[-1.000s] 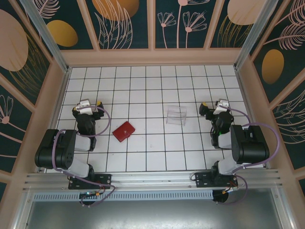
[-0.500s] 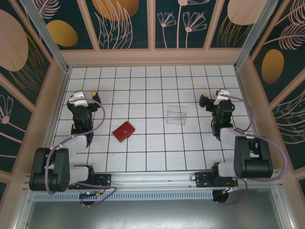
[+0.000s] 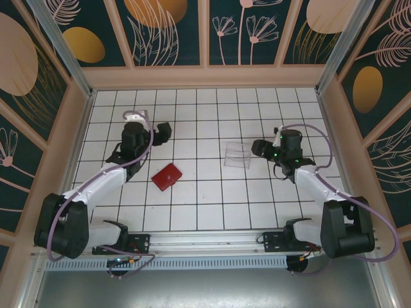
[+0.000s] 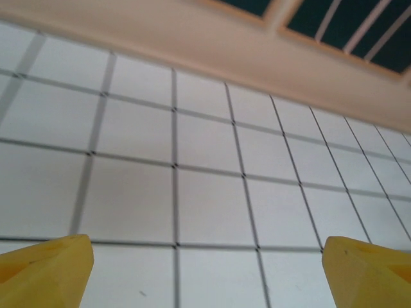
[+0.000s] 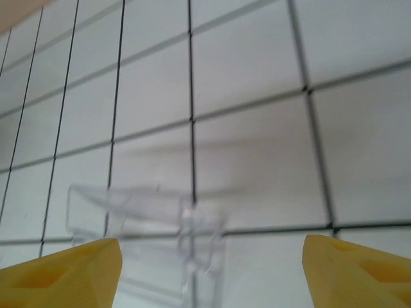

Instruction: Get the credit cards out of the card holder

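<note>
The card holder [image 3: 166,176], a small red folded wallet, lies shut on the white tiles left of centre. The credit cards are hidden. My left gripper [image 3: 162,132] hovers behind the wallet and apart from it. In the left wrist view its yellow fingertips [image 4: 46,273] stand wide apart over bare tiles, so the left gripper [image 4: 205,282] is open and empty. My right gripper [image 3: 258,147] is beside a clear plastic box [image 3: 237,154]. In the right wrist view the right gripper [image 5: 212,276] is open, with the box [image 5: 148,244] low between and ahead of the fingertips [image 5: 359,269].
A wooden frame [image 3: 205,77] with patterned panels walls the tiled table [image 3: 205,205] on three sides. Both arm bases sit on the metal rail [image 3: 205,240] at the near edge. The back wall's wooden ledge [image 4: 192,45] runs across the left wrist view.
Both arms have unfolded from beside their bases. The left gripper swung right toward the table's middle, and the right gripper swung left up to the clear box.
</note>
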You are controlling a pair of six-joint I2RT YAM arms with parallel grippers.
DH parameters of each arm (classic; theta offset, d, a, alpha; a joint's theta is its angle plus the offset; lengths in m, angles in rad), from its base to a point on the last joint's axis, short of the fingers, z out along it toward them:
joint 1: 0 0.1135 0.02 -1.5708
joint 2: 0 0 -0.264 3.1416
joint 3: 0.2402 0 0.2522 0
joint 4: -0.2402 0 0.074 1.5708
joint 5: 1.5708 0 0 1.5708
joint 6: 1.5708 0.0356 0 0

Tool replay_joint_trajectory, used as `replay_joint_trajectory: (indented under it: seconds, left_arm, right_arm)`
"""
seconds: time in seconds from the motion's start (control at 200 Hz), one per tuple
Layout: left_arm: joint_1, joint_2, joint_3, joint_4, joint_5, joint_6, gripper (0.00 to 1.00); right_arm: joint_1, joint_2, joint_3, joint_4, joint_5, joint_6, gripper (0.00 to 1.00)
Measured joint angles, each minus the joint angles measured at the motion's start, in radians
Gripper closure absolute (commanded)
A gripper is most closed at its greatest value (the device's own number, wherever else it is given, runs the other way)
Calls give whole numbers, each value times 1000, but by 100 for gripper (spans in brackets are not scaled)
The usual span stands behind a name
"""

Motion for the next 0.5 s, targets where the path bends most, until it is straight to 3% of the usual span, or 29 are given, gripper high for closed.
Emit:
replay_joint_trajectory:
  seconds: [0.25,0.495]
  left_arm:
    - [-111,106,50,-62,69,-77,9]
    - [-122,113,60,-92,79,-89,8]
  right_arm:
    - [75,140,122,-95,29,43,52]
    - [83,233,221,-134,104,44,61]
